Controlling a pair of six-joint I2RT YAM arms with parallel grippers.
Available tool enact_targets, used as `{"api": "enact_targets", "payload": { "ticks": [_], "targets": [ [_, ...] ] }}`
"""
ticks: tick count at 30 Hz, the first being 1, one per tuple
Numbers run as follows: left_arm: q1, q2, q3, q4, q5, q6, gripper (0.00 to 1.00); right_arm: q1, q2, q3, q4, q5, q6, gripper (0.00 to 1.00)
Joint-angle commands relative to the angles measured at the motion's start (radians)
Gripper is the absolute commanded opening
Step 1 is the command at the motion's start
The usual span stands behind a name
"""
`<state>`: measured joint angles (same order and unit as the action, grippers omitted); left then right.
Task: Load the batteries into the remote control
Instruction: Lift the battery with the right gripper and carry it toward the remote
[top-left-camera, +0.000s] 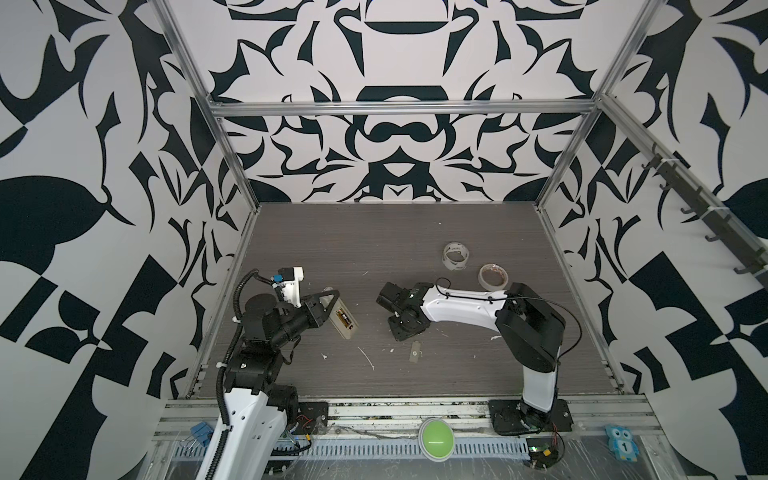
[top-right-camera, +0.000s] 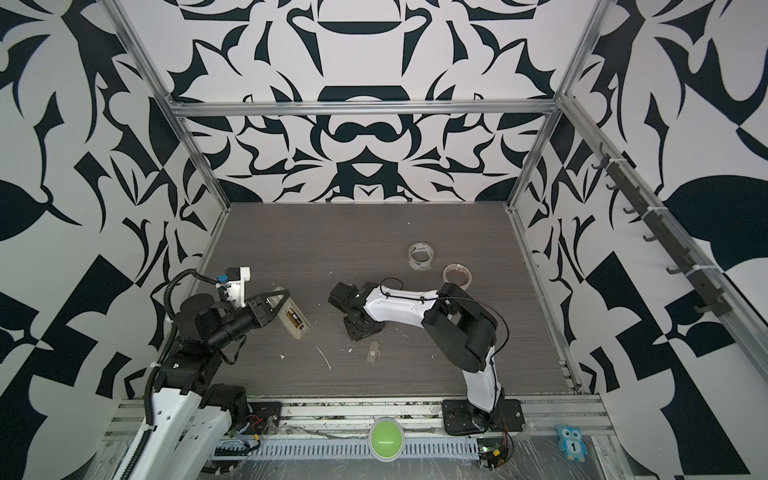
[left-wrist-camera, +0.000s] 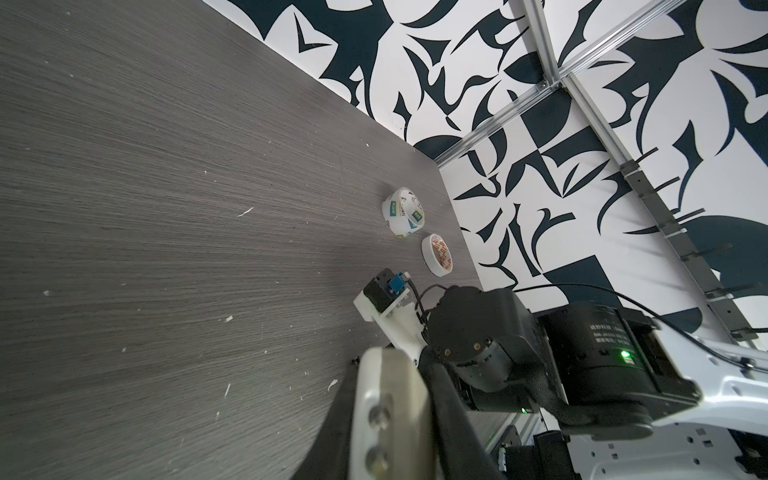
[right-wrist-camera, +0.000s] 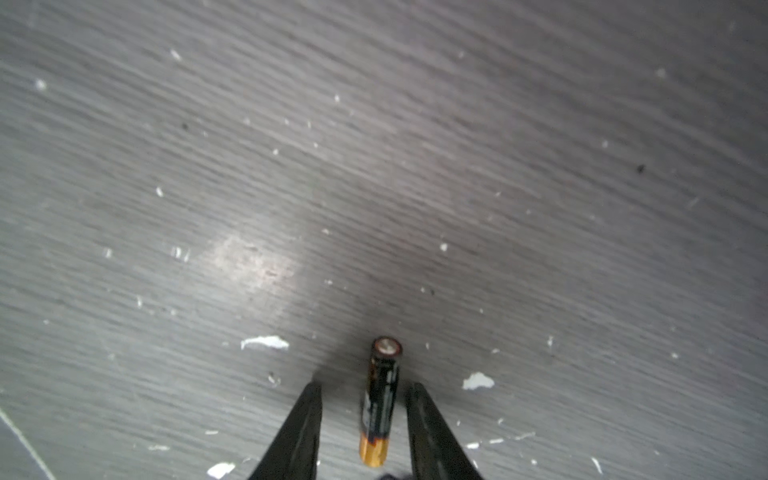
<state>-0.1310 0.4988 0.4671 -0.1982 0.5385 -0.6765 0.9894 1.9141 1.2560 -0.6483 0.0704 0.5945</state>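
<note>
The white remote control (top-left-camera: 341, 318) is held back-up over the left of the table with its compartment open. A dark and gold battery (top-left-camera: 343, 318) sits inside it. My left gripper (top-left-camera: 332, 297) is shut on the remote's far end. In the left wrist view the remote (left-wrist-camera: 390, 415) fills the space between the fingers. Another battery (right-wrist-camera: 380, 399) lies flat on the table between the fingers of my right gripper (right-wrist-camera: 365, 384). That gripper is open, with a gap on each side of the battery. In both top views the right gripper (top-left-camera: 405, 328) points down at mid-table and hides this battery.
A small pale flat rectangular piece (top-left-camera: 414, 352) lies just in front of the right gripper. Two tape rolls (top-left-camera: 456, 257) (top-left-camera: 493, 276) stand at the back right. White scraps dot the table (top-left-camera: 374, 249). A green button (top-left-camera: 436, 438) sits on the front rail.
</note>
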Motion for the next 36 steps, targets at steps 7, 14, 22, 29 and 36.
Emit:
{"api": "enact_targets", "payload": {
  "ticks": [7, 14, 22, 29, 36],
  "targets": [
    [0.004, 0.005, 0.004, 0.042, 0.011, 0.007, 0.0, 0.026, -0.006, -0.044, -0.059, 0.008, 0.03, 0.31],
    [0.004, 0.004, 0.002, 0.043, 0.015, 0.003, 0.0, 0.029, -0.007, -0.053, -0.063, 0.022, 0.036, 0.3],
    [0.004, 0.004, 0.002, 0.044, 0.017, 0.003, 0.0, 0.029, -0.006, -0.063, -0.051, 0.014, 0.039, 0.17],
    [0.003, 0.011, 0.005, 0.049, 0.018, -0.003, 0.0, 0.029, 0.0, -0.073, -0.03, -0.007, 0.041, 0.03],
    [0.004, 0.036, 0.009, 0.074, 0.047, -0.02, 0.0, 0.029, -0.086, -0.115, 0.034, -0.021, 0.008, 0.0]
  ]
}}
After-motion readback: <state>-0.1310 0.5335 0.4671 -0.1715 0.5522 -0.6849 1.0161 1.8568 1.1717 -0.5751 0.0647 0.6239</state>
